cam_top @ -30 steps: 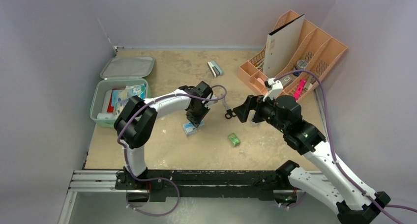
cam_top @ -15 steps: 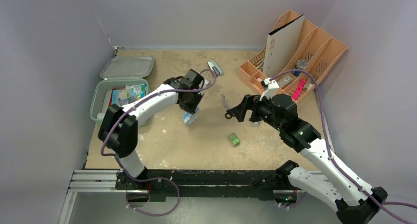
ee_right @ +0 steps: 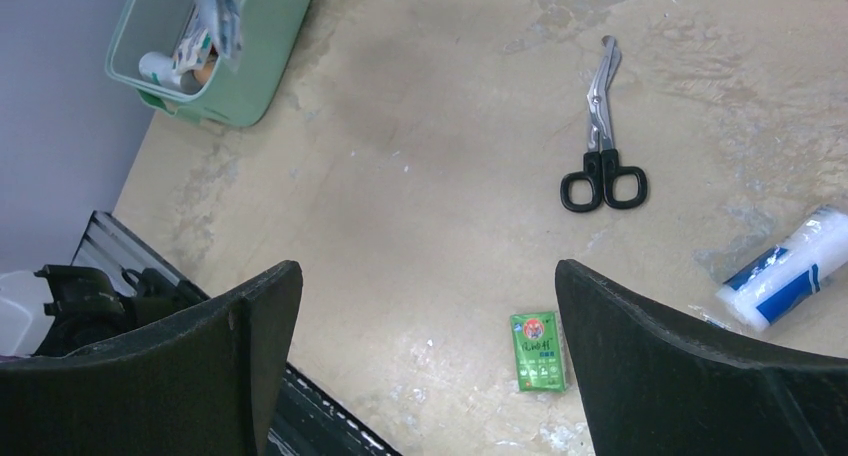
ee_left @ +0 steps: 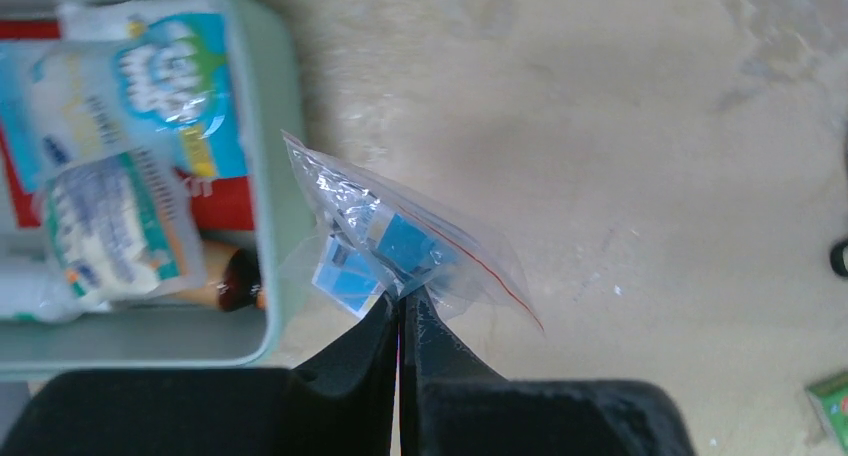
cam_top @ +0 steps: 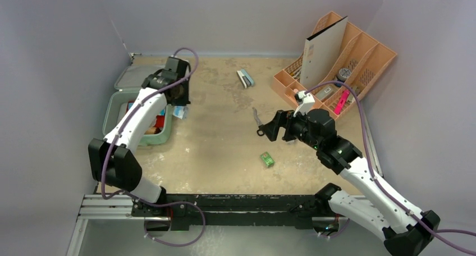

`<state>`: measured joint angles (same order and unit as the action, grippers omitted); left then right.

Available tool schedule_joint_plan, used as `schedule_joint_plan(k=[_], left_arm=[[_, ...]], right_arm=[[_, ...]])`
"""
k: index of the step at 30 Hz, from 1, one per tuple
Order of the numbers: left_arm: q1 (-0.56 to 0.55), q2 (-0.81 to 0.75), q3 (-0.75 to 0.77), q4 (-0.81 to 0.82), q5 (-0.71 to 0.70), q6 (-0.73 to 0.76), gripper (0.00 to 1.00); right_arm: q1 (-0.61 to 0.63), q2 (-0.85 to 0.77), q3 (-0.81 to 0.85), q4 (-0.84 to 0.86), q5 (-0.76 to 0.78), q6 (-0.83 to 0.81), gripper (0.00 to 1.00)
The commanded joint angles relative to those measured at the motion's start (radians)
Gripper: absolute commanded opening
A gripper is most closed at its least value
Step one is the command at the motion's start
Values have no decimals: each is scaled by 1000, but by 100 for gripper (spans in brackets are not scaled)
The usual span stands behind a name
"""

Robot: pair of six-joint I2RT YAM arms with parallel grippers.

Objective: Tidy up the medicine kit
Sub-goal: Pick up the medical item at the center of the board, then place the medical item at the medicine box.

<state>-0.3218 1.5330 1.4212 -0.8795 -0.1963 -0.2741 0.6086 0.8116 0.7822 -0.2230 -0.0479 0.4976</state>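
- We look down on a tan table [cam_top: 224, 155] with two arms mounted at its 6 o'clock edge.
- The kit [cam_top: 147, 140], a mint-green case, sits at the table's 9 to 10 o'clock side. It is open, with its lid [cam_top: 134, 76] lying flat at the 12 o'clock end.
- In the left wrist view we see the kit [ee_left: 270, 176] filled with white, blue and teal packets [ee_left: 120, 176], something red beneath them and a small brown bottle [ee_left: 235, 281].
- The left gripper [cam_top: 181, 99] reaches to the kit's 3 o'clock rim. Its fingers [ee_left: 375, 336] are pinched together on the edge of a clear zip bag [ee_left: 400, 246].
- The bag [cam_top: 178, 111] holds small blue squares and hangs partly over the kit's rim and partly over the table.
- The right gripper [cam_top: 272, 126] hovers near the table's centre with its jaws spread wide, and we see nothing held between them [ee_right: 425, 271].
- Black-handled scissors [cam_top: 258, 121] lie closed on the table, just at 9 o'clock of the right gripper, blades pointing to 12 o'clock [ee_right: 598, 136].
- A small green box [cam_top: 266, 159] lies flat at 5 o'clock of the scissors, apart from them [ee_right: 538, 351].
- A white and blue roll [ee_right: 790, 271] lies at 3 o'clock in the right wrist view.
- A peach organizer [cam_top: 359, 59] stands at the table's 2 o'clock corner.
- A small blue and white item [cam_top: 245, 78] lies near 12 o'clock; we cannot tell what it is.
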Motion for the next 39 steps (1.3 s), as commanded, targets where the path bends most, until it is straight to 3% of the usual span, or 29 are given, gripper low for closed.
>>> schedule_joint_plan(k=[1, 7, 13, 23, 39], left_arm=[[136, -63, 16, -9, -86, -106, 0], [282, -58, 14, -18, -150, -172, 0], [390, -13, 2, -1, -108, -204, 0], [412, 86, -29, 44, -9, -229, 0], [412, 183, -46, 63, -28, -223, 3]], right_arm=[[3, -5, -3, 44, -21, 7, 99], [2, 0, 17, 29, -16, -9, 99], [2, 0, 10, 36, -14, -6, 99], [2, 12, 19, 35, -7, -4, 99], [2, 36, 21, 48, -13, -3, 99]])
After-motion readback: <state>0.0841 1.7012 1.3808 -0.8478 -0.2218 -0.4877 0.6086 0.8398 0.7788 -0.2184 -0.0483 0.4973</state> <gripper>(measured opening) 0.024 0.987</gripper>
